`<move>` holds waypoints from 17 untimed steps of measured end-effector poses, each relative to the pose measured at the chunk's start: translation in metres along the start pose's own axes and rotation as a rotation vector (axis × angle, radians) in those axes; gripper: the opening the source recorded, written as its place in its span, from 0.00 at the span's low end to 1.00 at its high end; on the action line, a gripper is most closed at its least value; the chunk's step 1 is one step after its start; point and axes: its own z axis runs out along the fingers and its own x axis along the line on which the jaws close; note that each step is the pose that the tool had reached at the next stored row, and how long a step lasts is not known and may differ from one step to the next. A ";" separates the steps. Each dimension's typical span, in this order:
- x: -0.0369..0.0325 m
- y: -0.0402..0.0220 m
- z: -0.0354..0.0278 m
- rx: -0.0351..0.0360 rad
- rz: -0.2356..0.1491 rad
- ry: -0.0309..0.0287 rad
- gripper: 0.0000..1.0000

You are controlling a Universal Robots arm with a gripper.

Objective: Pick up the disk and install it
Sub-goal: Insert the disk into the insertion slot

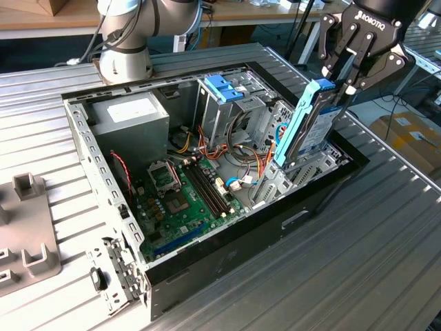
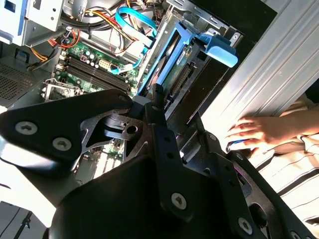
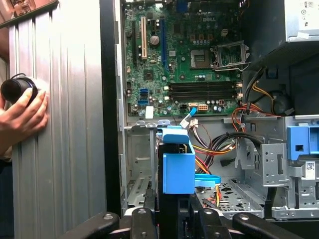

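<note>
Gripping the upper end of a flat, rectangular silver-metal disk [image 1: 308, 127] with blue plastic rails, the black gripper [image 1: 337, 86] is closed on it. The disk stands tilted, with its lower end inside a grey metal drive bay [image 3: 139, 169] at the corner of the open black computer case [image 1: 207, 272] on the exterior view's right. A bundle of orange, red and yellow cables [image 1: 260, 160] and a light-blue flat cable [image 2: 134, 22] lie just beside the bay. Further in are a metal drive cage topped by a blue plastic latch [image 1: 224, 88], a green motherboard [image 1: 182, 196] and a grey power-supply box [image 1: 131, 114]. Outside the case, a person's hand [image 2: 259, 132] rests on the ribbed metal table [image 1: 358, 262], touching a round black object [image 3: 15, 88].
</note>
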 end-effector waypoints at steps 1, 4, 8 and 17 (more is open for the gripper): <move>-0.0001 0.0000 0.0012 0.0000 0.000 0.0000 0.35; -0.0001 0.0000 0.0020 0.0000 0.000 0.0001 0.35; -0.0001 0.0000 0.0026 0.0000 0.000 -0.0002 0.35; -0.0007 -0.0002 0.0155 0.0000 0.000 0.0000 0.35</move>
